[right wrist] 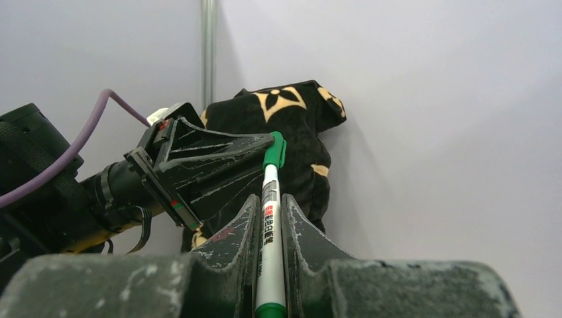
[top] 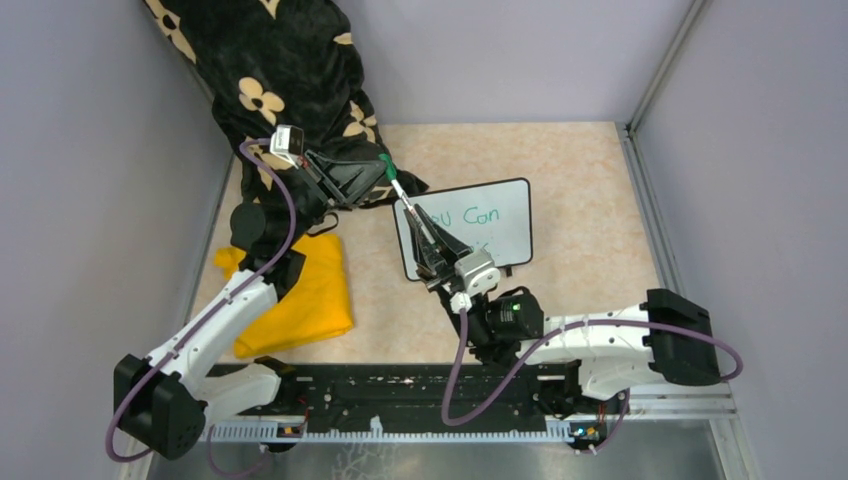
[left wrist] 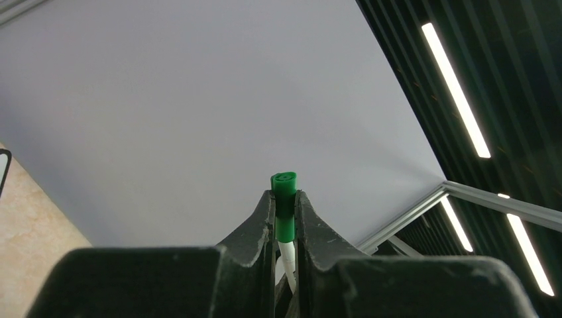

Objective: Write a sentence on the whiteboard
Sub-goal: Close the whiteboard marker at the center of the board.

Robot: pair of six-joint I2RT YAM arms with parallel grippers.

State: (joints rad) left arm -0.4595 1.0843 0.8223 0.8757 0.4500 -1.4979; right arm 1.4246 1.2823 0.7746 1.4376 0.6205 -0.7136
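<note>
You're at the cap step: your right gripper [top: 418, 218] is clamped on the barrel of the marker [right wrist: 268, 199] and your left gripper [left wrist: 285, 212] is pinched on its green cap [left wrist: 285, 187], above the left end of the whiteboard [top: 510, 245] lying mid-worktop. Coming off or going on, it wants a straight move along the pen's axis. Only the top view shows the sentence [top: 470, 214], its second line mostly hidden; only the wrist views prove both grips
</note>
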